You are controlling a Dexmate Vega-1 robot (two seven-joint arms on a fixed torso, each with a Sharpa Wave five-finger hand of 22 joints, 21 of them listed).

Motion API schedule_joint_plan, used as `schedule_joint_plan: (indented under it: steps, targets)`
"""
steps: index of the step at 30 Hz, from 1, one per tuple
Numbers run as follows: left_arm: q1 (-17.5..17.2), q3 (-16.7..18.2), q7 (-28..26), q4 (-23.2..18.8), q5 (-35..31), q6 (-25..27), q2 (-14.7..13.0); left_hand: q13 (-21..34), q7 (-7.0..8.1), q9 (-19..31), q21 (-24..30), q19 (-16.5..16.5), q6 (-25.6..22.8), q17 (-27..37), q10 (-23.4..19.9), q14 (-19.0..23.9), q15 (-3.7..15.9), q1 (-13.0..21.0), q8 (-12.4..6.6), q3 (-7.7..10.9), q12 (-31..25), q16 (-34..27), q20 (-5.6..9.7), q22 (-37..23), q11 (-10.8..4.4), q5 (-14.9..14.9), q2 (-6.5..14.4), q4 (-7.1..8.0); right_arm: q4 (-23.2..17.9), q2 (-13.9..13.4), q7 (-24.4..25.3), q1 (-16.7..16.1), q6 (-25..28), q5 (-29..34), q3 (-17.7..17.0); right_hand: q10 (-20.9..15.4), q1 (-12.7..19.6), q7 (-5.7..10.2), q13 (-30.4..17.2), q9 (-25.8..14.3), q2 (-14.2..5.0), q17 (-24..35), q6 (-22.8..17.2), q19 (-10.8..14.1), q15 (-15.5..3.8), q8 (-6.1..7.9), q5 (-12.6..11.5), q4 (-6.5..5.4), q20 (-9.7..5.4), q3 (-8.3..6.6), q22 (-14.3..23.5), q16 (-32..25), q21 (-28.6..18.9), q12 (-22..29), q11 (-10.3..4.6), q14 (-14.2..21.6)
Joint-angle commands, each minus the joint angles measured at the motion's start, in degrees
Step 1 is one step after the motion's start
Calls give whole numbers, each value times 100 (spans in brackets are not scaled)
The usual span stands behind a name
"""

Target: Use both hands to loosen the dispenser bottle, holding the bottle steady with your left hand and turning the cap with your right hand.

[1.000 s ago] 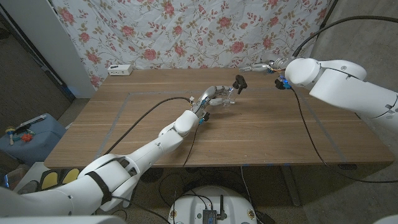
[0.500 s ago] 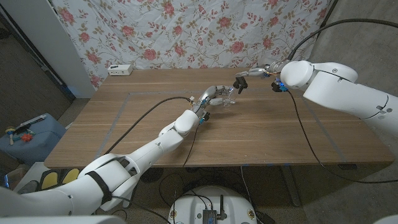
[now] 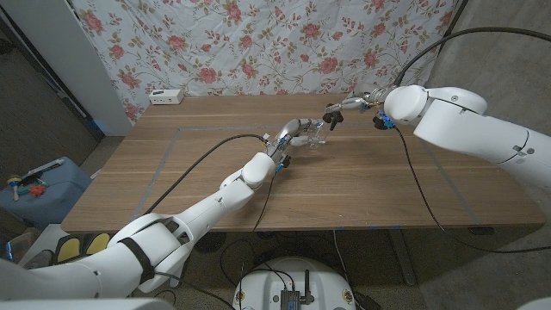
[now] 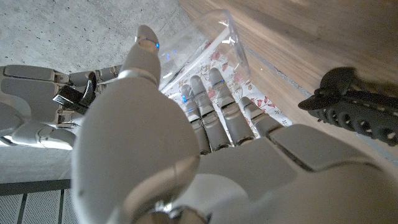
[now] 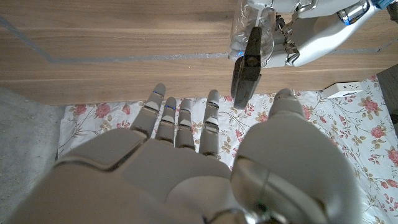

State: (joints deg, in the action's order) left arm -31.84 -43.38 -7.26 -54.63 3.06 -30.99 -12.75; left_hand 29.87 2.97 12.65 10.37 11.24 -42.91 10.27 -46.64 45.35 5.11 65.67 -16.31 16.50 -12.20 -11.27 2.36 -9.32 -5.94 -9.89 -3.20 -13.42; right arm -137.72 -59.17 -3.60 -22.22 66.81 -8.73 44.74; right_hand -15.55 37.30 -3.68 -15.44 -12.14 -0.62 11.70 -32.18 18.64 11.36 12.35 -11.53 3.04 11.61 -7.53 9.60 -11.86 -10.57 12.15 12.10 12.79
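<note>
A clear dispenser bottle (image 3: 317,134) with a black pump cap (image 3: 331,114) stands at the table's far middle. My left hand (image 3: 299,132) grips the bottle's body; in the left wrist view its fingers (image 4: 214,115) wrap the clear bottle (image 4: 205,46), with the black pump (image 4: 354,106) off to one side. My right hand (image 3: 349,105) hovers just right of the cap, fingers spread and holding nothing. In the right wrist view the black cap (image 5: 247,67) sits just beyond the fingertips (image 5: 180,115), above the bottle (image 5: 252,28) and my left hand (image 5: 311,37).
A white power strip (image 3: 166,96) lies at the table's back left edge. A black cable (image 3: 202,159) runs along my left arm, another (image 3: 426,185) crosses the table's right side. A floral cloth (image 3: 258,43) hangs behind the wooden table (image 3: 362,189).
My right hand has come down slightly beside the pump cap. The left hand and bottle have stayed put.
</note>
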Motion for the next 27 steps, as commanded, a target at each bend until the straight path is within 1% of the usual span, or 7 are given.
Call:
schedule_joint_plan:
  steps: [1, 7, 10, 15, 17, 22, 27]
  targets:
    - [-31, 17, -21, -57, 5, 30, -31, 25, 117, 28, 6, 53, -705, 10, -332, 39, 338, -724, -20, 489, -46, 2, 291, -10, -234, -43, 810, 468, 27, 53, -27, 87, 104, 18, 129, -48, 196, 45, 4, -7, -51, 8, -55, 49, -25, 39, -49, 153, -1, -109, -1, -15, -18, 44, -1, 85]
    - [-36, 14, -1, -40, 22, 19, -19, 26, 107, 28, 7, 53, -706, 7, -333, 46, 338, -722, -19, 491, -47, 1, 290, -10, -235, -44, 807, 465, 22, 40, 4, 54, 52, 9, 110, -69, 351, 144, 4, -6, -98, 3, -130, 64, -59, 61, -51, 276, -17, -215, -1, -21, -20, 51, -15, 110]
    - [-35, 11, 6, -37, 22, 16, -17, 24, 117, 28, 7, 54, -711, 6, -330, 44, 332, -728, -20, 492, -44, 3, 291, -10, -233, -44, 809, 469, 18, 63, 70, 7, 63, 3, 72, -88, 467, 224, 4, -5, -140, 1, -218, 79, -82, 87, -49, 366, -25, -301, -1, -28, -22, 58, -67, 138]
    - [-46, 12, -7, -59, 13, 20, -24, 26, 119, 28, 7, 52, -709, 5, -329, 44, 339, -730, -19, 494, -44, 3, 285, -10, -231, -45, 814, 471, 23, 47, 94, -48, -12, -25, 17, -111, 563, 319, 4, -4, -215, 4, -315, 113, -128, 111, -57, 430, -50, -394, -1, -41, -30, 66, -75, 176]
    - [-54, 14, -7, -81, 12, 35, -32, 27, 122, 28, 6, 52, -709, 6, -331, 44, 338, -730, -19, 494, -46, 4, 286, -10, -227, -45, 814, 471, 26, 42, 95, -56, -27, -27, 8, -122, 596, 383, 4, -3, -229, 3, -366, 121, -141, 123, -57, 459, -52, -427, -1, -46, -29, 70, -107, 196]
    - [-51, 9, 25, -86, 22, 44, -34, 27, 114, 28, 7, 53, -707, 7, -331, 41, 340, -724, -17, 495, -45, 3, 287, -10, -222, -46, 814, 466, 33, 21, 112, -123, -132, -56, -72, -134, 659, 425, 4, -1, -266, 4, -413, 144, -163, 131, -58, 500, -66, -484, -1, -51, -34, 74, -146, 218]
    - [-47, 3, 26, -86, 13, 39, -29, 30, 101, 28, 7, 53, -691, 6, -324, 43, 342, -732, -10, 498, -44, 3, 282, -10, -224, -47, 823, 473, 26, 14, 118, -153, -162, -42, -93, -153, 781, 540, 4, 2, -314, 3, -475, 169, -195, 140, -58, 571, -85, -577, -1, -54, -36, 81, -189, 243]
